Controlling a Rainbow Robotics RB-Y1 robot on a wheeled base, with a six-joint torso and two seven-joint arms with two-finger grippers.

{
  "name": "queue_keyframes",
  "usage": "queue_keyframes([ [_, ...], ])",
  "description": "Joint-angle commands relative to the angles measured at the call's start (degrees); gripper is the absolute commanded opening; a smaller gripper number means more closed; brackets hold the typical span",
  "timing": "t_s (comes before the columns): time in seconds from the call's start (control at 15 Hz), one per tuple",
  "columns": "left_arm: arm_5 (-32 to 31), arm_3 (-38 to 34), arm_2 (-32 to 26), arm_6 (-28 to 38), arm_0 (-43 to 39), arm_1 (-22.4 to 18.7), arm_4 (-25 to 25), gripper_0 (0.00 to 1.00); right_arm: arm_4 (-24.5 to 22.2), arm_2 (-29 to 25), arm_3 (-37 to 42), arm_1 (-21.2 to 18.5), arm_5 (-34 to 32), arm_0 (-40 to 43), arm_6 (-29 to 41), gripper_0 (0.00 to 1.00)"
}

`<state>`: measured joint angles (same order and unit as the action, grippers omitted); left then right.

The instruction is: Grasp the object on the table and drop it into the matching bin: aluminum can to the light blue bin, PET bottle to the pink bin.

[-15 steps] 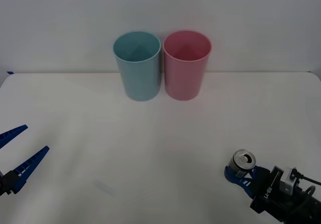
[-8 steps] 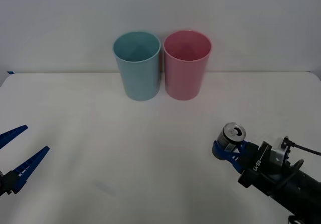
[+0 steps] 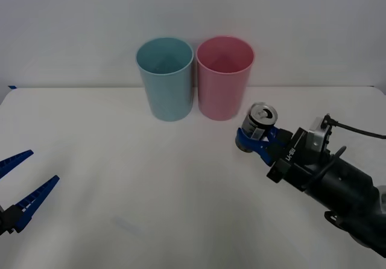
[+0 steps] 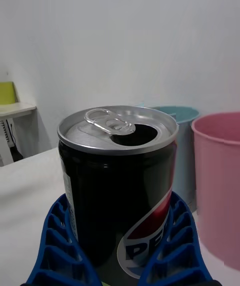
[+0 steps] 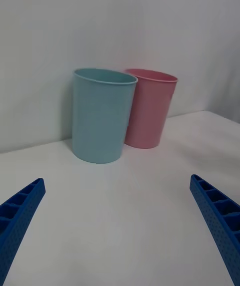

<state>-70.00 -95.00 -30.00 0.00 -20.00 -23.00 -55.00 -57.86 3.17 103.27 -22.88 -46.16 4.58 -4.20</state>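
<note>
Blue ribbed left hand (image 3: 24, 190) wide open, empty, parked high over near desk (image 3: 120, 178) edge, clear of work. Right hand (image 3: 258, 143) clamps aluminum can (image 3: 258, 123) upright, off desk, just before pink bin (image 3: 224, 76), can's likely destination; light blue bin (image 3: 164, 77) beside it.

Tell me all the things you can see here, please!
aluminum can: one, black sides with a shiny silver top and pull tab, held upright above the table, right of the pink bin.
light blue bin: one, pale teal-blue, at the back of the table, beside the pink bin.
pink bin: one, pink, at the back of the table, to the right of the light blue bin.
table: one, white.
right tool: one, blue fingers on a black arm, closed around the can.
left tool: one, blue fingers spread open, at the table's near left edge.
</note>
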Motion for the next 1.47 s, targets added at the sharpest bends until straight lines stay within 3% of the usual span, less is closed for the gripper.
queue_keyframes([
  [0.07,0.00,0.00,0.00,0.00,0.00,0.00,0.00,1.00,-3.23,0.34,0.00,-0.05,0.55,-3.97,5.43,0.00],
  [0.2,0.00,0.00,0.00,0.00,0.00,0.00,0.00,1.00,-5.16,0.96,0.09,-0.23,1.87,-6.78,9.56,0.00],
  [0.47,0.00,0.00,0.00,0.00,0.00,0.00,0.00,1.00,-5.16,8.08,0.09,-3.92,13.20,-13.64,13.34,0.00],
  [0.73,0.00,0.00,0.00,0.00,0.00,0.00,0.00,1.00,-5.78,11.77,0.09,-6.82,18.57,-19.61,17.47,0.00],
  [1.0,0.00,0.00,0.00,0.00,0.00,0.00,0.00,1.00,-5.78,18.80,-0.79,-10.95,26.83,-27.44,23.62,0.00],
  [1.2,0.00,0.00,0.00,0.00,0.00,0.00,0.00,1.00,-5.78,21.61,-8.09,-10.69,27.09,-34.82,23.80,0.00],
  [1.47,0.00,0.00,0.00,0.00,0.00,0.00,0.00,1.00,-5.78,25.22,-19.78,-7.17,27.62,-44.57,23.80,0.00],
])
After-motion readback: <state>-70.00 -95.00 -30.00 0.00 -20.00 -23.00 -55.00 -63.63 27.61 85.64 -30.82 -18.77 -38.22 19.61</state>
